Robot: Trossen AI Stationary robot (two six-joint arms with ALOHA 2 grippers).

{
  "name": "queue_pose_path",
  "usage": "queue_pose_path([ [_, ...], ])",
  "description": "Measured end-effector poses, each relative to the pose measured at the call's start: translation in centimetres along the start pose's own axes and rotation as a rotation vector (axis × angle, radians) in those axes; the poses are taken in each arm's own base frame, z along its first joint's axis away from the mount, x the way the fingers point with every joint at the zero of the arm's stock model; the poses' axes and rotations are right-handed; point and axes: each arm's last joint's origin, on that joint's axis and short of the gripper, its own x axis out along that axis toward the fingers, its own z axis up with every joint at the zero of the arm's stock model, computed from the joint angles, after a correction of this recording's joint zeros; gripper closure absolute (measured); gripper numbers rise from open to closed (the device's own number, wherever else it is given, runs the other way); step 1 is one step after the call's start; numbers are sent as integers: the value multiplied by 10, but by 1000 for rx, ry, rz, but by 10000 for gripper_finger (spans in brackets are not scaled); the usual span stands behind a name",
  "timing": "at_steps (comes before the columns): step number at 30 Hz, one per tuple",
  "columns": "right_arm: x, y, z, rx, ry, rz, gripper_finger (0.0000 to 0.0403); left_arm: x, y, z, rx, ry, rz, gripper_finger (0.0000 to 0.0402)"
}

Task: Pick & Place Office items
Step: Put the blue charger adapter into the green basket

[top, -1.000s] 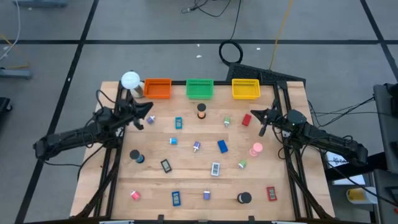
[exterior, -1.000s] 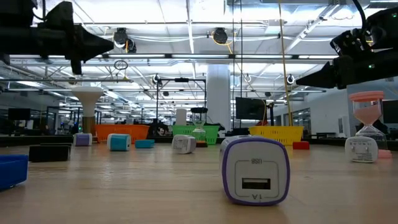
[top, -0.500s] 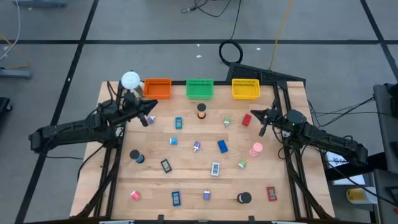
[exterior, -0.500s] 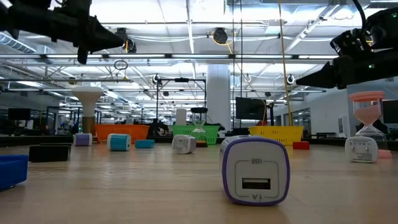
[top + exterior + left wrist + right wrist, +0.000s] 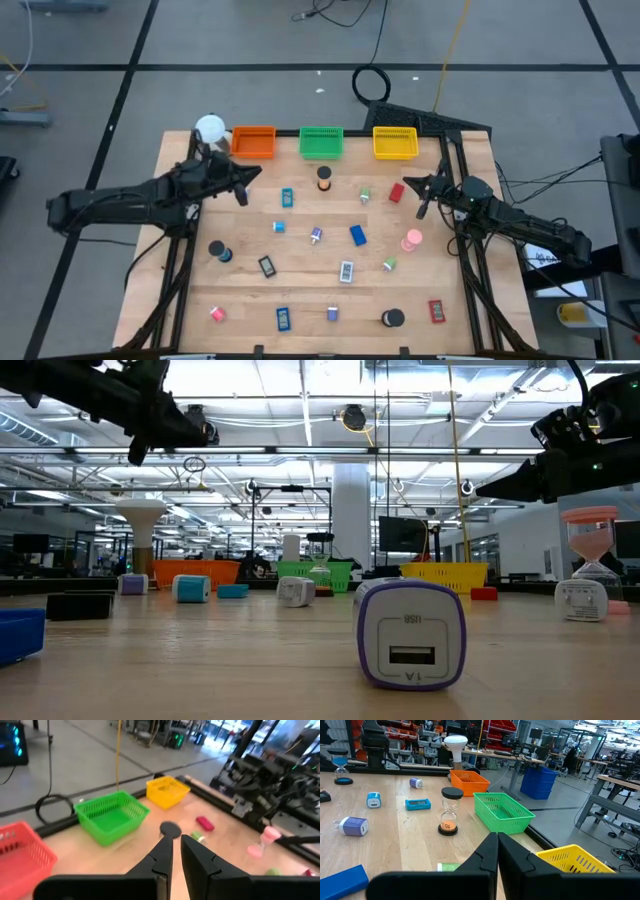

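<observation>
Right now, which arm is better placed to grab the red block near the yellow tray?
Right. The right claw hangs beside the red block; the left claw is across the table near the orange tray.

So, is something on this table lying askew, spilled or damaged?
Nothing stands out. The small office items lie scattered singly over the wooden table, and the orange, green and yellow plastic baskets stand upright in a row at the far edge.

The right gripper hung shut above the table. Beyond it stood a black-capped hourglass beside the green basket, the orange basket farther off, the yellow basket nearer.
</observation>
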Motion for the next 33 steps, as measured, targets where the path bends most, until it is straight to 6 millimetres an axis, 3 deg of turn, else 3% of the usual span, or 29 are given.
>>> queue_pose_path([
  [13, 0, 0, 0, 0, 0, 0, 403, 9, -17, -20, 12, 124, -42, 364],
  [20, 0, 0, 0, 0, 0, 0, 403, 19, -21, -43, -14, 289, 63, 364],
  [28, 0, 0, 0, 0, 0, 0, 403, 21, -26, -20, -23, 582, 322, 362],
  [33, 0, 0, 0, 0, 0, 0, 403, 31, -20, -18, -66, 766, 372, 316],
])
